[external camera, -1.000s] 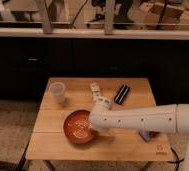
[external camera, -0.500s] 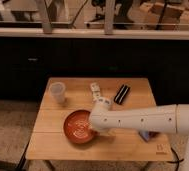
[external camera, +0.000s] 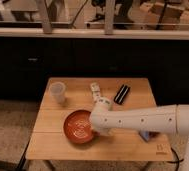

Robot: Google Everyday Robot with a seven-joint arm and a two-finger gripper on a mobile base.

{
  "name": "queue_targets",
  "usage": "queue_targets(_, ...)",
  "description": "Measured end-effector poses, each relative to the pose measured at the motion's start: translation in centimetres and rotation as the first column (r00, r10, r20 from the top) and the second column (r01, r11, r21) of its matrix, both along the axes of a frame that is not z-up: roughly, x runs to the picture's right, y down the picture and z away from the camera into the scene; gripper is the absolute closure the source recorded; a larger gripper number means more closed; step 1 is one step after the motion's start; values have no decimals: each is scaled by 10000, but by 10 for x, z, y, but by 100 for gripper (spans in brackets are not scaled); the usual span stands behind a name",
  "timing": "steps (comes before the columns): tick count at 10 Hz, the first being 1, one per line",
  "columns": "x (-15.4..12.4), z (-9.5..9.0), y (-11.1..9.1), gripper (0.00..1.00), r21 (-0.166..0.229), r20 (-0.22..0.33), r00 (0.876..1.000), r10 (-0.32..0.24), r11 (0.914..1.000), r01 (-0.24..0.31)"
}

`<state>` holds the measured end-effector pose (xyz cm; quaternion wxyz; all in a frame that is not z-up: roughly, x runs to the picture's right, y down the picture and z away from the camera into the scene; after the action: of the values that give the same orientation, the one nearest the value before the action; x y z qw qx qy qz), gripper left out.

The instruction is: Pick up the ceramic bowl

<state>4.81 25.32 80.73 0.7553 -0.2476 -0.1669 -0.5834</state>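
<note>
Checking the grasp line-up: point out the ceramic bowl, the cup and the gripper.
ceramic bowl (external camera: pixel 77 125), camera view, inner floor.
cup (external camera: pixel 58 93), camera view, side wall.
gripper (external camera: pixel 95 131), camera view, its tip, at the bowl's rim.

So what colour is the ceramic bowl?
The ceramic bowl is orange-red with faint pale swirls, best in the camera view; the gripper is at its right rim.

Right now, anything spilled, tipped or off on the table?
Nothing stands out. The ceramic bowl sits upright on the wooden table, the cup stands upright at the back left, and nothing is spilled. The gripper is at the bowl's right rim as seen here.
</note>
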Motion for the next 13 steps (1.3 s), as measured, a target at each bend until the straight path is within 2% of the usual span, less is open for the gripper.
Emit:
queue_targets(3,1,0,1,53,-11,-9,10000,-20,10000,20)
queue_targets(4,2,0,1,65,-17,-19,10000,-38,10000,38)
queue_targets(6,4,-1,1,80,-29,-62,9999,-89,10000,89)
queue_targets(8,5,-10,-10,98,-8,-65,9997,-232,9997,232)
queue_targets(11,10,-24,-32,100,53,-118,9992,-372,9993,373)
queue_targets(13,10,-25,-35,100,55,-135,9987,-500,9987,501)
